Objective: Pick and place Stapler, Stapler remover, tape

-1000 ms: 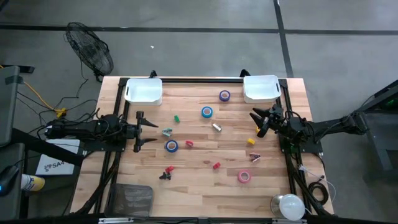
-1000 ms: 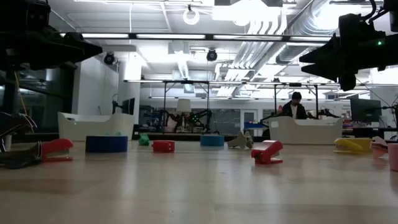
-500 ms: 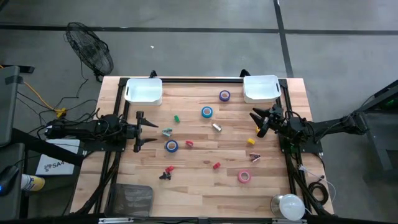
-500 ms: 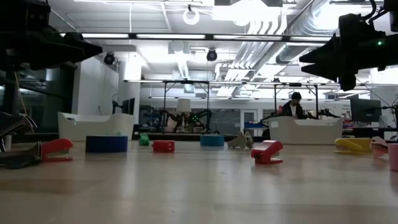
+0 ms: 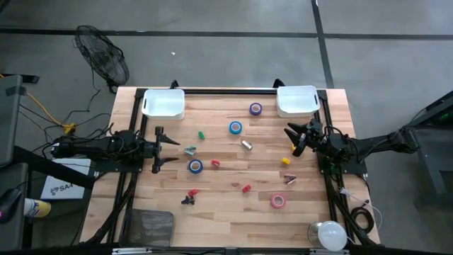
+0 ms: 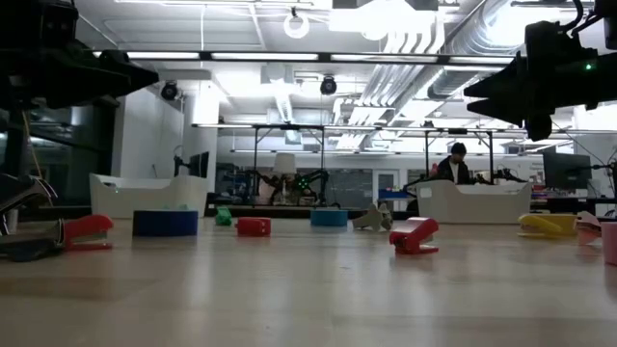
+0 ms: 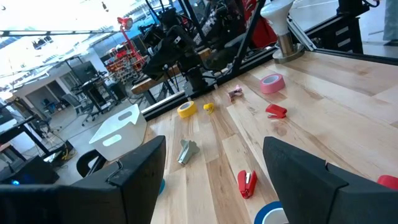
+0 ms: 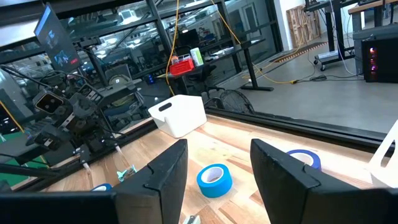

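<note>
Left gripper [image 5: 160, 149] hovers at the table's [image 5: 233, 212] left edge, fingers spread wide, holding nothing; a blue tape roll [image 5: 195, 166] lies just beside it. Right gripper [image 5: 294, 138] sits near the right side, fingers partly apart, nothing between them, yellow tape [image 5: 296, 148] close under it. Second blue roll [image 5: 235, 127] mid-table, purple roll [image 5: 255, 108] near the right white bin [image 5: 296, 100], pink roll [image 5: 277, 201] toward the front. Red stapler [image 5: 246, 188] near centre, another bin [image 5: 163, 103] at back left

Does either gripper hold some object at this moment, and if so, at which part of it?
Nothing is held. The left gripper and the right gripper are both open and empty above the table.
</note>
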### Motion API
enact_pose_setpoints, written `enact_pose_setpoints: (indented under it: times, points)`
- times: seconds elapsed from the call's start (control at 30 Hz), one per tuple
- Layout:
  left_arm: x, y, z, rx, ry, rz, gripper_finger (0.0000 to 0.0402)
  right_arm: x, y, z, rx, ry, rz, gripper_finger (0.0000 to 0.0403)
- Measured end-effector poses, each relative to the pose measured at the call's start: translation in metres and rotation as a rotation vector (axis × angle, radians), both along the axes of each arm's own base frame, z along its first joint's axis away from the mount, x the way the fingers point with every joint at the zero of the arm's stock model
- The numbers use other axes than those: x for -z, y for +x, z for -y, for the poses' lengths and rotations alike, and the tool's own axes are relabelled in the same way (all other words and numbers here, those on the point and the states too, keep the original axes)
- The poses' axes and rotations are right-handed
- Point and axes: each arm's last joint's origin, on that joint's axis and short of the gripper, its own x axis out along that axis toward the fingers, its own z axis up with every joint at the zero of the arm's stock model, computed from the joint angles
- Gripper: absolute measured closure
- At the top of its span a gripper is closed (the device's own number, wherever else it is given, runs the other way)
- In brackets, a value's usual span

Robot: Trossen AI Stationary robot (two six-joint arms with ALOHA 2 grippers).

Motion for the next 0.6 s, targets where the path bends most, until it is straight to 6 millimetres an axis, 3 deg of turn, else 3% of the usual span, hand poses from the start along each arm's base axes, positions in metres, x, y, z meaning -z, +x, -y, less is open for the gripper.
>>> enact_pose_setpoints:
  times: [0.6]
  points:
    - [0.0001, 0.0, 0.0, 0.0, 0.0, 0.0, 0.0136, -0.0007, 0.0005, -0.001, -0.038, -0.016, -0.002, 0.0236]
